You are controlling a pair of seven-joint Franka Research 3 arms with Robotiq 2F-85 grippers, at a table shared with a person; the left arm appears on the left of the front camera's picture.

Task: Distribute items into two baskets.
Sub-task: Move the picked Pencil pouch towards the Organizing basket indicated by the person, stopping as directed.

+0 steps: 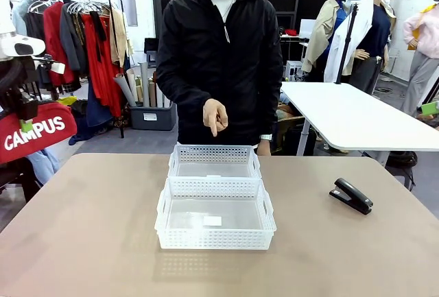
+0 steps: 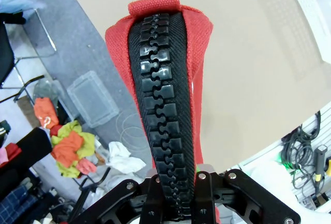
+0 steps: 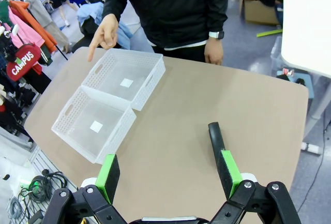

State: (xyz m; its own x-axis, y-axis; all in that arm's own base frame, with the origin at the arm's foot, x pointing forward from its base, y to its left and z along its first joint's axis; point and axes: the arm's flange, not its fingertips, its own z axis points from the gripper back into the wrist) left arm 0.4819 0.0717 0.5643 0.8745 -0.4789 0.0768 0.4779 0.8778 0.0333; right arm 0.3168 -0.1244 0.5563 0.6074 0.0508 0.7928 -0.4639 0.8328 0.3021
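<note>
My left gripper (image 1: pixel 26 127) hangs off the table's left side, shut on the red "CAMPUS" pouch (image 1: pixel 34 134). In the left wrist view the pouch (image 2: pixel 199 53) stands up from between the fingers (image 2: pixel 150 195), its black zipper facing me. Two white baskets touch end to end at mid-table, the far basket (image 1: pixel 214 153) and the near basket (image 1: pixel 215 239). A person's hand (image 1: pixel 215 117) points down at the far one. The black stapler (image 1: pixel 351 195) lies at the table's right. My right gripper (image 3: pixel 168 169) hovers open above the table, with the stapler (image 3: pixel 214 133) poking out past one finger.
The brown table (image 1: pixel 82 228) has bare room on both sides of the baskets. The person stands at the far edge. Behind are a white table (image 1: pixel 357 115) and a clothes rack (image 1: pixel 82 29). Below the pouch, a clear box (image 2: pixel 93 97) and clothes lie on the floor.
</note>
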